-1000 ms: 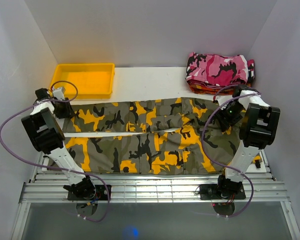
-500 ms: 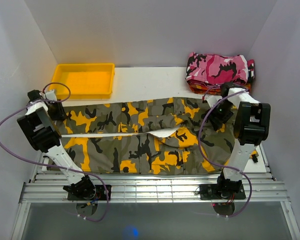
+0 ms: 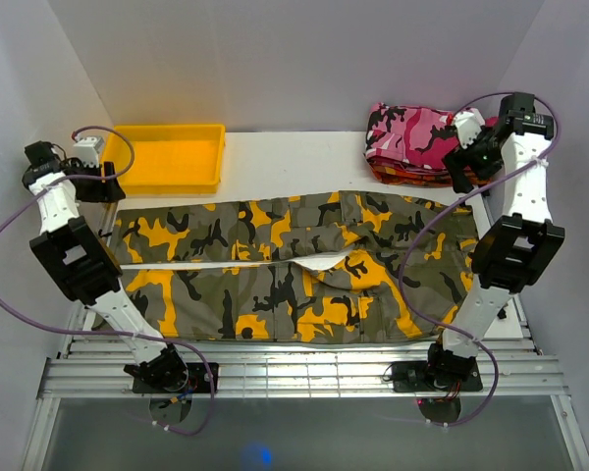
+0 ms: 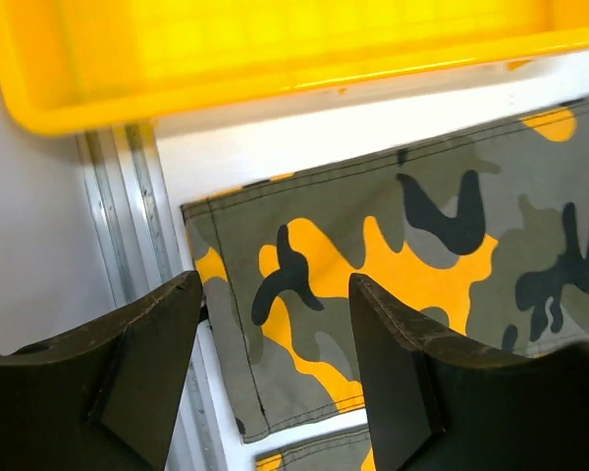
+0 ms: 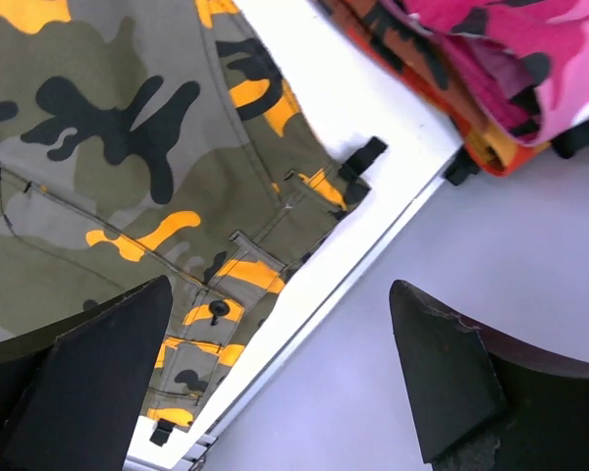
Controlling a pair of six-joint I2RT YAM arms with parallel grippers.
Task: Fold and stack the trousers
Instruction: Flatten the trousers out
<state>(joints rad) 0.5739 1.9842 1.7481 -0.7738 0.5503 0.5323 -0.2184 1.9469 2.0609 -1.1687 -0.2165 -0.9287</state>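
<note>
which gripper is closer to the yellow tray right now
Left. The left gripper hovers by the yellow tray at its near-left corner, over the hem of the trousers. The right gripper is far off on the other side, beside the pink camouflage garment.

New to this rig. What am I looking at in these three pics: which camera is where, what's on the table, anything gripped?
Two robot arms are bolted at the near edge of the table: left arm and right arm. The top view looks down from above and behind them. The other two pictures come from a camera on each wrist, so the dark wedges at the bottom are that gripper's own fingers.

Camouflage trousers lie spread flat, cuffs left, waist right. At the back are a yellow tray and a pink camo garment stacked on an orange-red garment.

The left gripper is open above a cuff corner. The right gripper is open above the waist corner. Neither holds anything.
</note>
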